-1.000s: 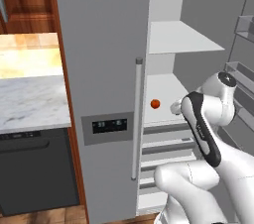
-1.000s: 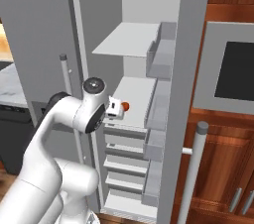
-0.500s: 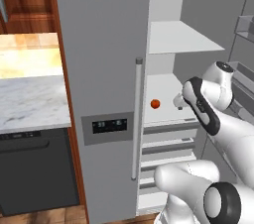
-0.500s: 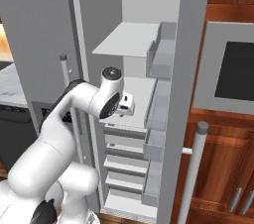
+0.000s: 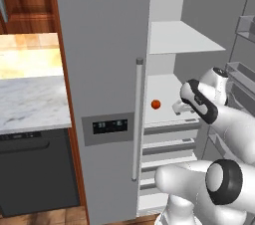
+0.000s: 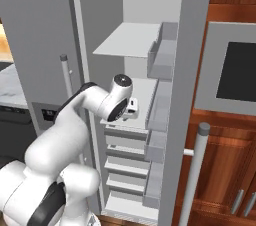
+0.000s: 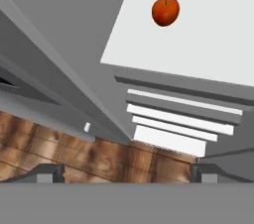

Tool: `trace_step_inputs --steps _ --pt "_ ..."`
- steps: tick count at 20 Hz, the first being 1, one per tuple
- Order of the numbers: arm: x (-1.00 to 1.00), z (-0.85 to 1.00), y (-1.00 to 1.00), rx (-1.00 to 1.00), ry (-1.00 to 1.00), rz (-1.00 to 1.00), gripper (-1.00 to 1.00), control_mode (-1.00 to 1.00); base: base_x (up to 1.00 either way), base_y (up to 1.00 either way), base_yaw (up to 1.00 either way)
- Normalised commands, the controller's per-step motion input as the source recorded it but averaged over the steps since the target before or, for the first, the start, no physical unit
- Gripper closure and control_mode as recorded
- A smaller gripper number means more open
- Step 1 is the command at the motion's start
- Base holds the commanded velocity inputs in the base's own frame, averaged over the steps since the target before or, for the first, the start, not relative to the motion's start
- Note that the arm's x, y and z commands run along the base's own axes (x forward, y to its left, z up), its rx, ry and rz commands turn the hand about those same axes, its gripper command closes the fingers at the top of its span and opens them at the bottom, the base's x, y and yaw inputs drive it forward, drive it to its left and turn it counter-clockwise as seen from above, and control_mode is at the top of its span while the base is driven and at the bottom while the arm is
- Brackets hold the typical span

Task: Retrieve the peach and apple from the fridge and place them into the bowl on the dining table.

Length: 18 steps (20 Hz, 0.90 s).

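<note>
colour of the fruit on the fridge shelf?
Deep orange-red all over: the apple, clearest in the hand view, lying on the white shelf.

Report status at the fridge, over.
Pincer open, empty, inside the tall grey fridge. Deep orange-red round apple on white shelf, untouched. Nothing between them.
</note>
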Motion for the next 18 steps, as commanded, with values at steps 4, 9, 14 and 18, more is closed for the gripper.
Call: trace_step_inputs --steps 4,9,14,18 --pt "0.12 -0.2 0.0 0.0 -0.06 0.15 -1.0 -1.0 0.0 0.0 0.0" --pt "0.15 -0.14 0.01 0.0 -0.13 0.11 -1.0 -1.0 0.0 0.0 0.0" --pt "0.18 -0.17 0.11 -0.03 -0.16 0.07 -1.0 -1.0 0.0 0.0 0.0" --pt "0.22 -0.14 0.15 -0.03 -0.07 0.05 -1.0 -1.0 0.0 0.0 0.0"
